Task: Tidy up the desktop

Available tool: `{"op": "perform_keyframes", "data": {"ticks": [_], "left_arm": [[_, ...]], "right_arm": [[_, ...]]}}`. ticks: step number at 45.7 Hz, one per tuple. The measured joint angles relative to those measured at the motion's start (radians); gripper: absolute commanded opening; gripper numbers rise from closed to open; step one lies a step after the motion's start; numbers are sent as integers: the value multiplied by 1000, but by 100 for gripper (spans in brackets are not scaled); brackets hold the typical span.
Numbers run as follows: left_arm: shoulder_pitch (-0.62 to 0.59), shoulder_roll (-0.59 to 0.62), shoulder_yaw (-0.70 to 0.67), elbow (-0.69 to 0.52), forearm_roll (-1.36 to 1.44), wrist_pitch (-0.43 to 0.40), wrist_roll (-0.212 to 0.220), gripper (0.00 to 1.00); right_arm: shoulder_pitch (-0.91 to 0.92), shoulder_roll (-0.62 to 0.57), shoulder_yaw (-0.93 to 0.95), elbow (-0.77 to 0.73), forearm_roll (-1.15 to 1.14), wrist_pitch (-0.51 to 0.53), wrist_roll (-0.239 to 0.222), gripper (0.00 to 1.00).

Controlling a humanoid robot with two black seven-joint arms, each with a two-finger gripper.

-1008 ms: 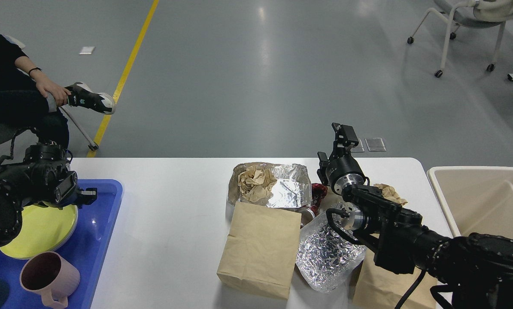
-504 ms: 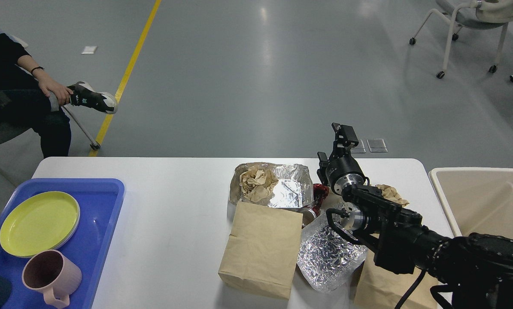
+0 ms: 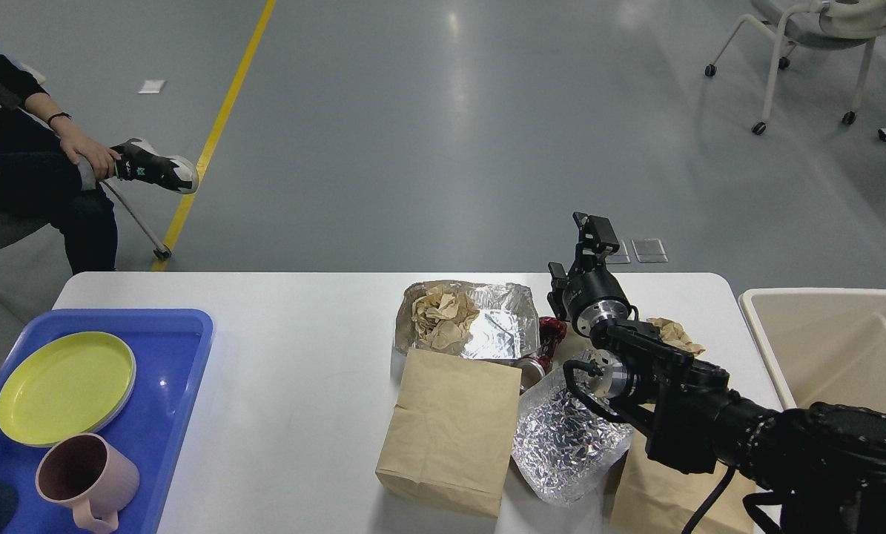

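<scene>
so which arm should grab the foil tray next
Right. The right gripper hangs just beside the foil tray on the desktop, near the beige bin. The left arm is mostly out of view.

Black right arm (image 3: pixel 709 423); silver wrist ring; looping black cable.

The desk (image 3: pixel 302 356) is plain matte white. On its left a blue tray (image 3: pixel 179 415) carries a yellow-green plate (image 3: pixel 64 386) and a dusty-pink mug (image 3: pixel 87 478). Mid-desk, a tan paper bag (image 3: pixel 450 430), crinkled silver foil container (image 3: pixel 502 326), silver foil sheet (image 3: pixel 565 445), something red (image 3: pixel 551 331). Beige bin (image 3: pixel 835 348) at right; black arm (image 3: pixel 680 400).
</scene>
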Motion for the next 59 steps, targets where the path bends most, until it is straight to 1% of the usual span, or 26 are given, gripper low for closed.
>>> {"op": "perform_keyframes", "data": {"ticks": [5, 9, 10, 12, 13, 17, 20, 24, 27, 29, 31, 37, 40, 43, 46, 55, 59], "left_arm": [[-11, 3, -84, 0, 0, -96, 2, 97], [9, 5, -229, 0, 0, -181, -1, 97], [42, 6, -360, 0, 0, -211, -9, 97], [58, 6, -434, 1, 0, -220, -12, 97], [69, 6, -500, 2, -1, -222, -13, 97], [134, 3, -834, 3, -3, -228, -17, 97], [188, -5, -1037, 3, -3, -229, -17, 97], [240, -43, -1233, 0, -3, -229, -19, 97], [265, -90, -1332, -2, -3, -229, -26, 97], [272, -115, -1377, -2, -3, -229, -38, 97], [280, -135, -1410, -2, -6, -230, -62, 97], [315, -180, -1443, 5, -88, -230, -173, 97], [321, -200, -1449, 11, -157, -223, -210, 97], [323, -210, -1455, 14, -212, -200, -222, 97], [323, -215, -1456, 14, -241, -155, -225, 97], [320, -240, -1451, 14, -258, 29, -225, 97], [320, -255, -1449, 14, -259, 96, -225, 97]], "right_arm": [[0, 0, 0, 0, 0, 0, 0, 100], [0, 0, 0, 0, 0, 0, 0, 100], [0, 0, 0, 0, 0, 0, 0, 100], [0, 0, 0, 0, 0, 0, 0, 100], [0, 0, 0, 0, 0, 0, 0, 100], [0, 0, 0, 0, 0, 0, 0, 100], [0, 0, 0, 0, 0, 0, 0, 100], [0, 0, 0, 0, 0, 0, 0, 100], [0, 0, 0, 0, 0, 0, 0, 100], [0, 0, 0, 0, 0, 0, 0, 100], [0, 0, 0, 0, 0, 0, 0, 100], [0, 0, 0, 0, 0, 0, 0, 100], [0, 0, 0, 0, 0, 0, 0, 100], [0, 0, 0, 0, 0, 0, 0, 100], [0, 0, 0, 0, 0, 0, 0, 100], [0, 0, 0, 0, 0, 0, 0, 100], [0, 0, 0, 0, 0, 0, 0, 100]]}}
